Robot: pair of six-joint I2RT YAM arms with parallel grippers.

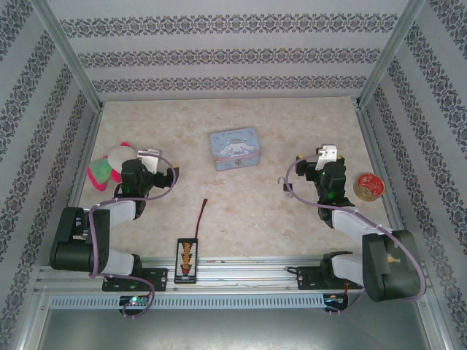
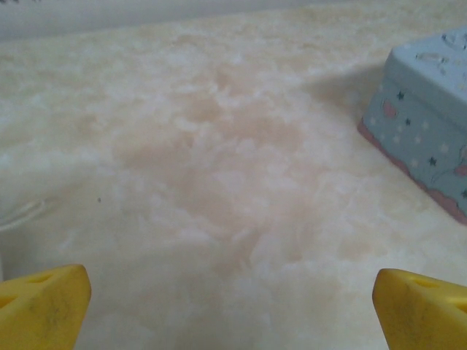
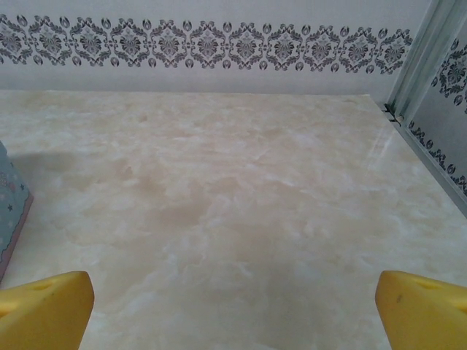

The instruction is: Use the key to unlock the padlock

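The pale blue tin [image 1: 235,148] lies at the middle of the table, between the two arms. The padlock lies on the table just left of my right gripper. The key is out of view. My left gripper [image 1: 151,155] hovers left of the tin, open, its yellow fingertips [image 2: 44,306] far apart over bare table, with the tin's corner [image 2: 427,138] ahead to the right. My right gripper [image 1: 326,154] is open right of the tin, fingertips [image 3: 423,310] wide apart, the tin's edge [image 3: 11,211] at far left.
A pink and white plush toy [image 1: 108,166] lies beside the left gripper. A red tape roll [image 1: 368,185] sits by the right wall. A black strip [image 1: 186,259] with a thin red-tipped cord [image 1: 203,211] lies near the front rail. Patterned walls close off the back and both sides.
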